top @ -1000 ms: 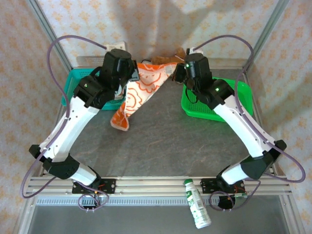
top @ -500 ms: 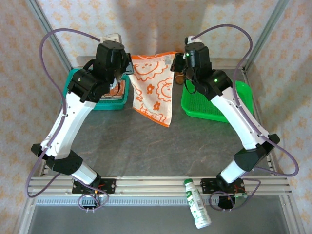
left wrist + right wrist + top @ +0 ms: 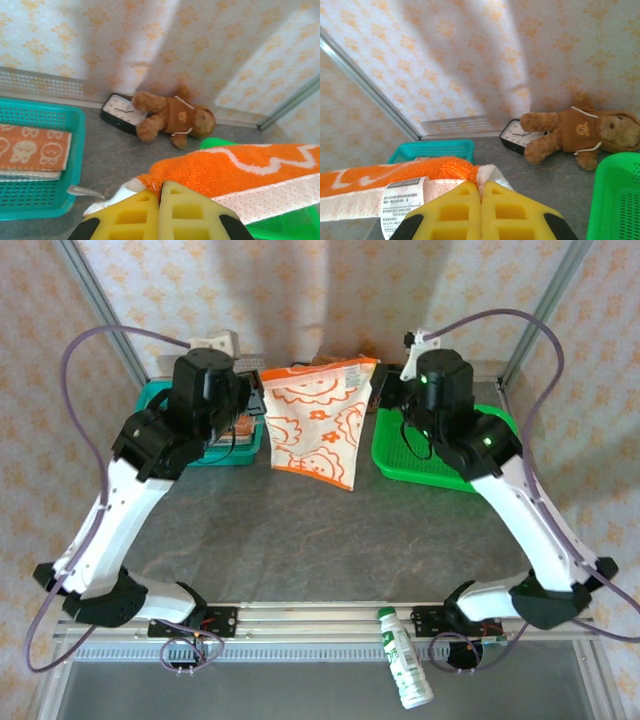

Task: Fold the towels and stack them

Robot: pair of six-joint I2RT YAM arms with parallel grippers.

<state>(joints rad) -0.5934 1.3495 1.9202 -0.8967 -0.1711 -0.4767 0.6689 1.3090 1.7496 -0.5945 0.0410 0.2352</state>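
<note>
Left gripper (image 3: 160, 189), right gripper (image 3: 480, 186): jaws clamped on top corners of orange-and-white towel (image 3: 315, 425). Towel hangs spread over bench far edge, between teal basket (image 3: 158, 392) and green tray (image 3: 503, 422). Suggest: lower level with even tension, lay bottom hem first.

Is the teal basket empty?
No: the left wrist view shows a folded towel, orange with white cartoon prints, lying inside the teal basket.
</note>
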